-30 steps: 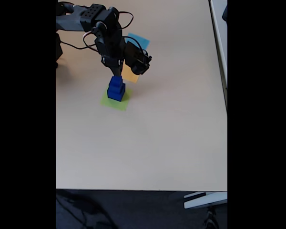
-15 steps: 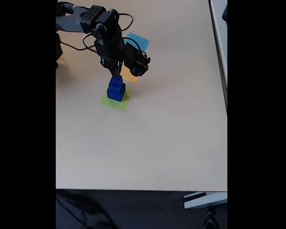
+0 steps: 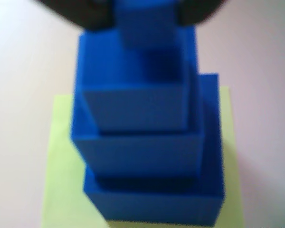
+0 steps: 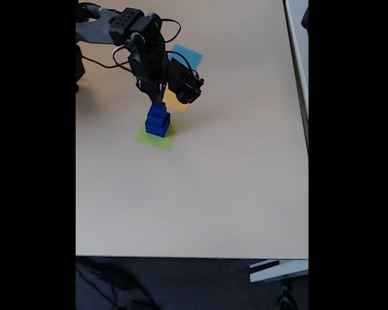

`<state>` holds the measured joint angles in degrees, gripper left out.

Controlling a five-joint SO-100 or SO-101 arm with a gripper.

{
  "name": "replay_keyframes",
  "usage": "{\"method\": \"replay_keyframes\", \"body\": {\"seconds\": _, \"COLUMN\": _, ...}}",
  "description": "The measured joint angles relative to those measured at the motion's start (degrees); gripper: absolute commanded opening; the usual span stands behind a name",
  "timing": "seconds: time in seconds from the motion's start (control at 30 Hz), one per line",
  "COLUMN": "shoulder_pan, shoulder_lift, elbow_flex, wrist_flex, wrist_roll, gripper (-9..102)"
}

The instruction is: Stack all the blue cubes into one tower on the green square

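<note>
A stepped tower of dark blue cubes [image 4: 158, 121] stands on the lime-green square [image 4: 147, 137], widest cube at the bottom. In the wrist view the tower [image 3: 142, 152] rises toward the camera over the green square [image 3: 61, 166], whose edges show on both sides. The smallest blue cube [image 3: 145, 23] sits on top of the stack. My gripper [image 3: 145, 9] reaches down over it, one dark finger pressed against each side. In the fixed view the gripper [image 4: 158, 102] hangs straight above the tower's top.
An orange-yellow paper square [image 4: 176, 100] and a light blue paper square [image 4: 187, 57] lie just behind the tower, partly under the arm. The beige table [image 4: 233, 194] spreads wide toward the front and right. The arm's base is at the back left.
The arm has hardly moved. The tower stands in the same place on the green square.
</note>
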<state>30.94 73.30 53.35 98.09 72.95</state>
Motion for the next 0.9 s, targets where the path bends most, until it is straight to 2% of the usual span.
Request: {"method": "replay_keyframes", "body": {"seconds": 0.9, "shoulder_pan": 0.0, "shoulder_lift": 0.0, "elbow_flex": 0.0, "wrist_flex": 0.0, "wrist_roll": -0.4, "gripper": 4}}
